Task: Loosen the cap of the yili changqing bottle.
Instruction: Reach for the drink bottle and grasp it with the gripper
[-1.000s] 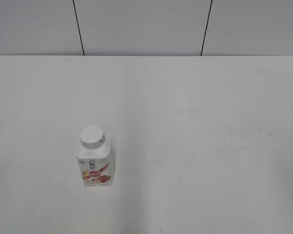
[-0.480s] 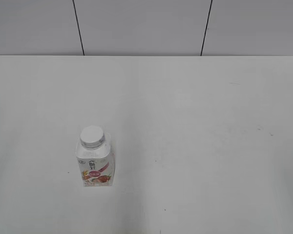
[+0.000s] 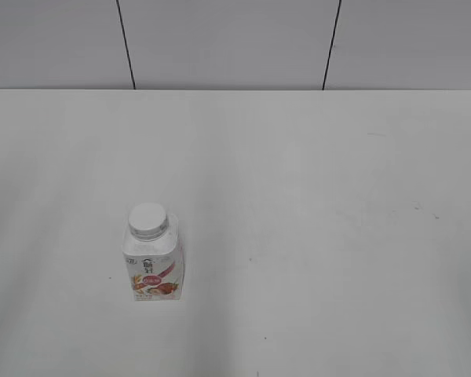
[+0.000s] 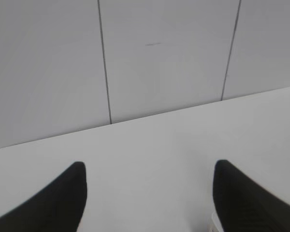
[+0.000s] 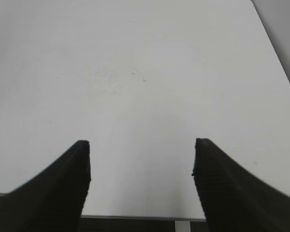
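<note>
The yili changqing bottle [image 3: 154, 265] stands upright on the white table at the front left of the exterior view, strawberry label facing front. Its white ribbed cap [image 3: 148, 219] sits on the neck. A sliver of the bottle [image 4: 215, 224] shows at the bottom edge of the left wrist view, beside the right finger. My left gripper [image 4: 150, 169] is open and empty above the table. My right gripper [image 5: 141, 147] is open and empty over the table near its front edge. Neither gripper shows in the exterior view.
The white table [image 3: 314, 196] runs back to a grey panelled wall [image 3: 228, 43] with dark vertical seams. The table's front edge [image 5: 135, 217] and right edge [image 5: 275, 58] show in the right wrist view.
</note>
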